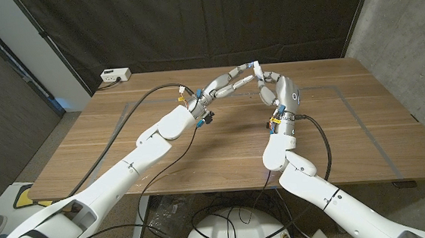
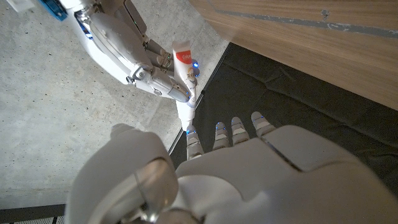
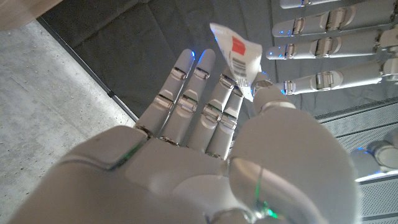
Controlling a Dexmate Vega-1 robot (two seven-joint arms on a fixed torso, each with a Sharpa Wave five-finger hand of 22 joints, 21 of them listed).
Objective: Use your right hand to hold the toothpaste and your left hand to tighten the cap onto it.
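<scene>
Reaching in from the bottom corners of the head view, both white robot arms meet up high over the wooden table (image 1: 199, 146), near its far side.

Right hand (image 1: 277, 91) is up off the table w/ fingers pointing up & toward the middle. It holds the small white toothpaste tube with red label (image 3: 236, 55). In the right wrist view the tube sticks out past the fingertips, pinched betw. the thumb (image 3: 273, 99) and the fingers beside it. Flat crimped end of the tube points away from the palm.

In the left wrist view the same tube (image 2: 184, 62) sits in the right hand's (image 2: 134, 53) fingers, w/ its narrow cap end (image 2: 188, 109) pointing toward the left hand. Can't tell if a cap is on there; too small.

Left hand (image 1: 229, 83) reaches across from the other side, fingers long & mostly straight, tips right by the right hand's tips. In the left wrist view its fingertips (image 2: 194, 142) are just beside the tube's narrow end, maybe touching; can't tell for sure. Left hand's (image 3: 329, 43) fingers are spread out side by side in the right wrist view, next to the tube, not wrapped around it.

Farther back, a white power strip (image 1: 116, 76) sits by the table's far left corner. Behind that hangs a dark curtain (image 1: 190, 22).
</scene>
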